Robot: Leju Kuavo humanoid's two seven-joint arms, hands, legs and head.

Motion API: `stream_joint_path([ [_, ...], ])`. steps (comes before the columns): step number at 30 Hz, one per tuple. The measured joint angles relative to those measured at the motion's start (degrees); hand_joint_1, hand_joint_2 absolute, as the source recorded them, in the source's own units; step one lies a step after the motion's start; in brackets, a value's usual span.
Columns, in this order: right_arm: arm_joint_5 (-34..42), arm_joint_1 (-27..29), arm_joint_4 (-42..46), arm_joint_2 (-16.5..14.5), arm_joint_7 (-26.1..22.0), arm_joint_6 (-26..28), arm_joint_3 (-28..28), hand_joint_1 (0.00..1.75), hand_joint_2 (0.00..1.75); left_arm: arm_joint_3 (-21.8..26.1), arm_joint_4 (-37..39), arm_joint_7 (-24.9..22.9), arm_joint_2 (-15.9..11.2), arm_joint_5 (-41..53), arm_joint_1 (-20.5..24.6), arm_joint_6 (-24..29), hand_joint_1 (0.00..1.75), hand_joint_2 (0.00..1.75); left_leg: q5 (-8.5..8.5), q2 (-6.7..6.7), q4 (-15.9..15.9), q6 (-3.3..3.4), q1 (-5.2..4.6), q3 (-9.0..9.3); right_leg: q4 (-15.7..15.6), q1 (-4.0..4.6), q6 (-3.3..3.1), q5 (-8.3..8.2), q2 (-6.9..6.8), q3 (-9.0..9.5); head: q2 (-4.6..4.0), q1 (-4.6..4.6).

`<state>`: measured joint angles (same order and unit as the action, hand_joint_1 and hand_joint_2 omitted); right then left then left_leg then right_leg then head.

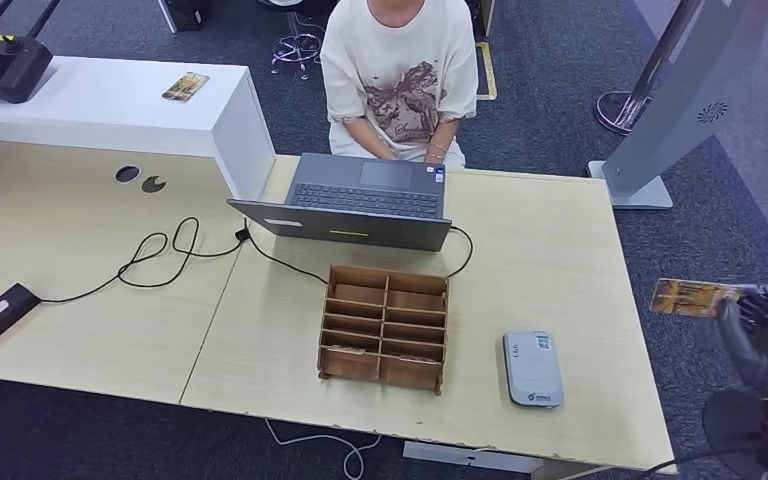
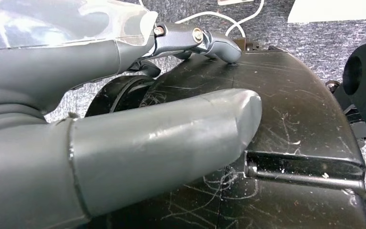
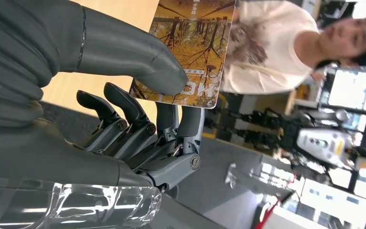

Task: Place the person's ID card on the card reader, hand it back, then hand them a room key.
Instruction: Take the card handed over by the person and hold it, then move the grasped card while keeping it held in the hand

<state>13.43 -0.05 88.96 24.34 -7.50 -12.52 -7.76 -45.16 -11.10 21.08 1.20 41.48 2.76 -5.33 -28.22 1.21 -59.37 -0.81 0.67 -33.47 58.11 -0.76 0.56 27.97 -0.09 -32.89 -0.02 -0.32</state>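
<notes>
Right robot hand (image 1: 760, 325) pinching card (image 1: 693, 297) beyond the desk (image 1: 550, 260) edge, reader (image 1: 532, 367) beside wooden organizer (image 1: 385, 326), person (image 1: 400, 75) behind laptop (image 1: 360, 200), left robot hand (image 2: 124, 129) empty, fingers apart

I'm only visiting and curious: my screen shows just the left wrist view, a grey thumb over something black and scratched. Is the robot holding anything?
Observer: Yes. In the head view the right hand holds a card with an autumn-tree picture, out past the right edge of the table.
Operator: How does it grip the card?
Observer: In the right wrist view the thumb presses on the card's face, and the fingers are behind it.
Operator: Where would that card go?
Observer: A pale card reader lies flat on the table, just right of a wooden organiser. The card is not on it.
</notes>
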Motion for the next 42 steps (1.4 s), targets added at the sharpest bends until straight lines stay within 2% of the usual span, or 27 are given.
stream_joint_path([
  [4, 2.0, 2.8, 2.4, -1.9, 1.4, -2.2, 0.6, 1.75, 1.75, 0.0, 0.0, -0.2, 0.0, 0.0, 0.0, 0.0, 0.0, 0.0, 0.0, -0.09, 0.0, 0.0, 0.0, 0.07, 0.0, 0.0, 0.0, 0.0, 0.06, 0.04, 0.0, 0.02],
  [8, 6.1, 6.7, 3.2, -3.5, 2.8, -5.2, 3.8, 1.75, 1.75, 0.0, 0.0, -0.3, 0.0, 0.0, 0.0, 0.0, 0.0, 0.0, 0.0, -0.11, 0.0, 0.0, -0.01, 0.04, 0.0, -0.01, 0.0, 0.0, 0.07, 0.04, 0.0, 0.01],
  [16, 4.6, 9.6, -0.2, -5.4, 2.6, -3.0, 12.5, 1.75, 1.75, 0.0, 0.0, -0.3, 0.0, 0.0, 0.0, 0.1, 0.0, 0.0, 0.0, -0.16, 0.0, 0.0, -0.02, 0.04, 0.0, -0.01, 0.0, 0.01, 0.1, 0.03, 0.0, 0.01],
  [23, 2.4, 7.8, -5.4, -5.9, 1.8, 0.9, 17.1, 1.75, 1.75, -0.1, 0.0, -0.3, -0.1, 0.0, -0.1, 0.2, 0.0, 0.0, 0.0, -0.19, 0.0, 0.0, -0.03, 0.05, 0.0, -0.02, 0.0, -0.01, 0.11, 0.04, 0.0, 0.01],
  [31, -7.3, 6.4, -7.1, -5.9, 4.4, 7.9, 19.4, 1.75, 1.75, -0.6, 0.0, 0.0, -0.3, 0.0, 0.1, -0.6, 0.0, 0.0, 0.0, -0.2, 0.0, 0.0, -0.03, 0.04, 0.0, -0.02, 0.0, 0.0, 0.11, 0.04, 0.0, 0.01],
  [42, -9.9, 3.6, -9.1, -5.2, 5.5, 8.3, 18.3, 1.75, 1.75, -0.9, 0.0, 0.1, -0.6, 0.0, 0.1, -0.5, 0.0, 0.0, 0.0, -0.19, 0.0, 0.0, -0.03, 0.05, 0.0, -0.02, 0.01, -0.01, 0.12, 0.05, 0.0, 0.01],
])
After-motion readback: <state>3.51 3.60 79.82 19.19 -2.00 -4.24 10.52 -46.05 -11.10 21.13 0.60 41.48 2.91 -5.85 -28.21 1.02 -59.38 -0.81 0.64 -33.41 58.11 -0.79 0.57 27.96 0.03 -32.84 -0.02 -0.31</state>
